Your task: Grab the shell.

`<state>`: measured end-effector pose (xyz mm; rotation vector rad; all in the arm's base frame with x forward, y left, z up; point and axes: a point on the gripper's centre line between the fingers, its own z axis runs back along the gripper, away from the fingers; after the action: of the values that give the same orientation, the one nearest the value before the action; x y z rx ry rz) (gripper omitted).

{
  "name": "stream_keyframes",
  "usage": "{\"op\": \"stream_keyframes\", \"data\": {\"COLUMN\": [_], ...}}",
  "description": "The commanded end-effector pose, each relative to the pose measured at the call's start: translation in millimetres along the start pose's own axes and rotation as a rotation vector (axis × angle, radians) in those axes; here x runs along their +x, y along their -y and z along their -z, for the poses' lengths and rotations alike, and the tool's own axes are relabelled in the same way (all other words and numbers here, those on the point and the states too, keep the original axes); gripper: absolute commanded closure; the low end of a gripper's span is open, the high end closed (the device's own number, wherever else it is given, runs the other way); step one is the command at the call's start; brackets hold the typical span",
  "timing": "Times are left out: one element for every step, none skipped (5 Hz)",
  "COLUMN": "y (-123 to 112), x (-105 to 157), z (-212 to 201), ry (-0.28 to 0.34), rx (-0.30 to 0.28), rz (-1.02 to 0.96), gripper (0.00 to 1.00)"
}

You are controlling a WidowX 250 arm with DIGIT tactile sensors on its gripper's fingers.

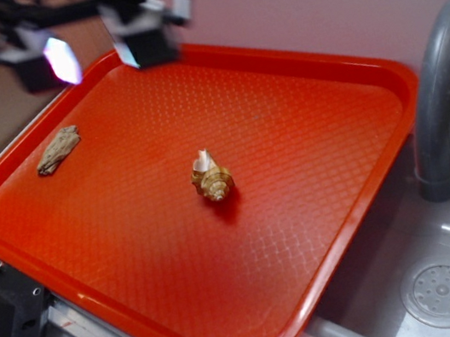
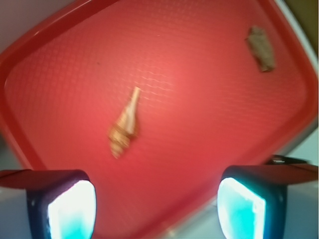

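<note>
The shell (image 1: 211, 179) is small, tan and cream, with a spiral body and a whitish lip. It lies near the middle of the red tray (image 1: 326, 151). In the wrist view the shell (image 2: 125, 123) lies left of centre, its pointed end up. My gripper (image 1: 94, 56) hangs open and empty high over the tray. In the wrist view my gripper (image 2: 157, 206) has its two fingers wide apart at the bottom, with only the tray between them.
A flat grey-brown rough piece (image 1: 59, 150) lies at the tray's left side, and shows in the wrist view (image 2: 261, 48) at the top right. A grey faucet (image 1: 441, 89) and a sink with a drain (image 1: 443, 292) stand to the right of the tray.
</note>
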<state>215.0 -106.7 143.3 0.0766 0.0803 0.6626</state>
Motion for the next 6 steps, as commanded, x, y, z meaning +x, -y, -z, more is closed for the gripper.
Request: {"op": "stream_keyframes", "data": {"y": [36.3, 31.7, 20.4, 10.4, 15.6, 27.1], "x": [24.9, 20.9, 15.4, 14.1, 23.1, 15.9], "z": [56.8, 69.1, 87.5, 101.0, 121.8, 134.5], "ry": [0.028, 0.045, 0.011, 0.023, -0.014, -0.065], "rx": [0.013, 0.084, 0.113, 0.165, 0.155, 0.140], "rz": [-0.004, 0.025, 0.085, 0.113, 0.231, 0.388], "gripper": [0.00, 0.00, 0.00, 0.00, 0.00, 1.00]}}
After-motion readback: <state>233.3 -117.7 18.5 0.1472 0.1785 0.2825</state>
